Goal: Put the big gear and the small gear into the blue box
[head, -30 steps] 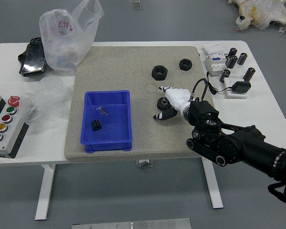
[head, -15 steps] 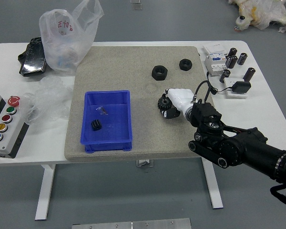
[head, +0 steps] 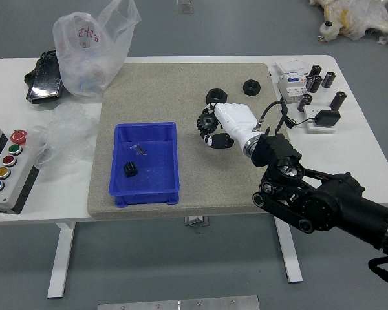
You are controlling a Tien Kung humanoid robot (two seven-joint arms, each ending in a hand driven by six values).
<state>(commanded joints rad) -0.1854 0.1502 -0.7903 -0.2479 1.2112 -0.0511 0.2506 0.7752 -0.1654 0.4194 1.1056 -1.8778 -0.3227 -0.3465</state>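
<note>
Right robot hand [head: 235, 125] closed on a toothed gear [head: 207, 123], out at the fingertips, probably so it can drop cleanly. Gear's over the mat [head: 210, 184], right of the blue box [head: 156, 175]. Black piece [head: 130, 169] inside the box, likely the small gear; held one presumably the big one.

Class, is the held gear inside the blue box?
No, the right hand holds the gear over the mat, right of the blue box.
</note>
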